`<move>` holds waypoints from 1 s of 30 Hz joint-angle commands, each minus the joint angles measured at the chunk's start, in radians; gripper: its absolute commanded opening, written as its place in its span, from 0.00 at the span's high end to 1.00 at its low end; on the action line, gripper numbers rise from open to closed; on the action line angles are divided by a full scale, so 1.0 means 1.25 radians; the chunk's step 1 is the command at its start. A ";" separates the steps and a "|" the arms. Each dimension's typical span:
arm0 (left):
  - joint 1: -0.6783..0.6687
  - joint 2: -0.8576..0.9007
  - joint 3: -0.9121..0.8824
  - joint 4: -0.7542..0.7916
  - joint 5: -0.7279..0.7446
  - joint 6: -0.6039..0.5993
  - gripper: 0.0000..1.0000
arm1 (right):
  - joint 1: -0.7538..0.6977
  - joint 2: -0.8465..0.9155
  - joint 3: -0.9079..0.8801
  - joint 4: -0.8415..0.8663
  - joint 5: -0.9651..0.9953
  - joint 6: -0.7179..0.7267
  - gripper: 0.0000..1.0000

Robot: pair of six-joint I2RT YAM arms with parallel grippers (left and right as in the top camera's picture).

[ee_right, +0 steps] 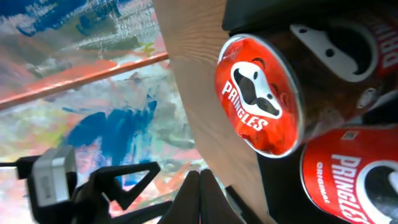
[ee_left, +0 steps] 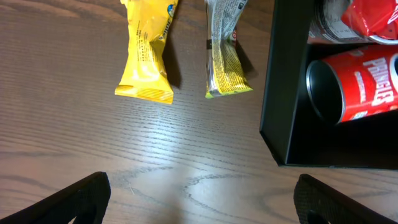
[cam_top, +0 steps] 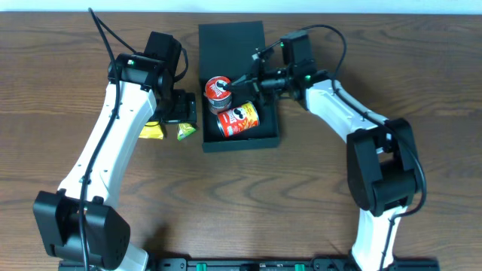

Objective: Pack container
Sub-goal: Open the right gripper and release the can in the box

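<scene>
Seen from my remote station, two Pringles cans sit above a brown wood-grain table [cam_top: 301, 203]. One small can [cam_top: 218, 89] stands lid-up, its red foil top showing the moustached mascot. A red Original can [cam_top: 239, 120] lies on its side just beside it, nearer the table's front edge. To their left, I see a yellow snack packet [ee_left: 148, 53] and a yellow-green snack packet [ee_left: 224, 59] lying flat, side by side, not touching. The right wrist view catches a blurred, paint-streaked backdrop [ee_right: 93, 81].
</scene>
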 commanded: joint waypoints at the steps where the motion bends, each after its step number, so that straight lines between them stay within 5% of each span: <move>1: 0.000 0.007 0.016 -0.005 -0.009 -0.007 0.04 | 0.002 0.005 -0.001 0.000 0.053 -0.006 0.98; 30: 0.000 0.007 0.016 -0.001 -0.009 -0.007 0.05 | 0.031 0.005 -0.001 -0.055 0.218 -0.061 0.99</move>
